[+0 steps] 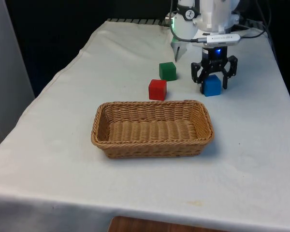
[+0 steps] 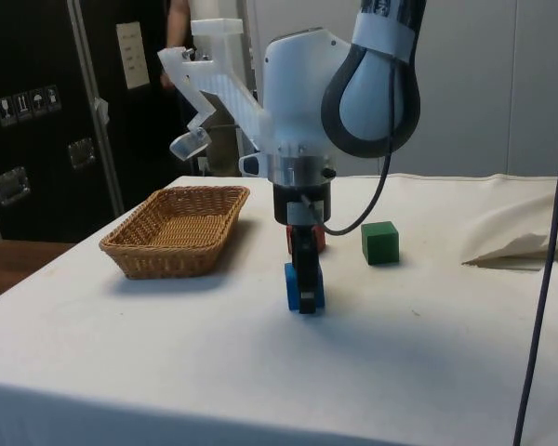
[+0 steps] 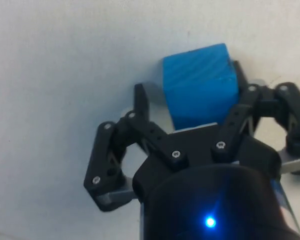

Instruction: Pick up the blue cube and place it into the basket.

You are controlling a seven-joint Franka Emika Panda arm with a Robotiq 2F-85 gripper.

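The blue cube (image 1: pixel 212 86) (image 2: pixel 291 286) (image 3: pixel 200 85) rests on the white cloth, toward the front view's right and behind the basket. My gripper (image 1: pixel 213 88) (image 2: pixel 305 297) (image 3: pixel 189 85) is lowered over it, open, one finger on either side. In the wrist view one finger (image 3: pixel 237 70) lies against the cube's side, while a small gap separates the other finger (image 3: pixel 141 100) from it. The wicker basket (image 1: pixel 150 147) (image 2: pixel 172 255) stands empty in the middle of the table.
A red cube (image 1: pixel 157 89) (image 2: pixel 318 240) sits just behind the basket, partly hidden by the gripper in the side view. A green cube (image 1: pixel 167 70) (image 2: pixel 379 242) lies a little farther back. The cloth is bunched at one table edge (image 2: pixel 521 237).
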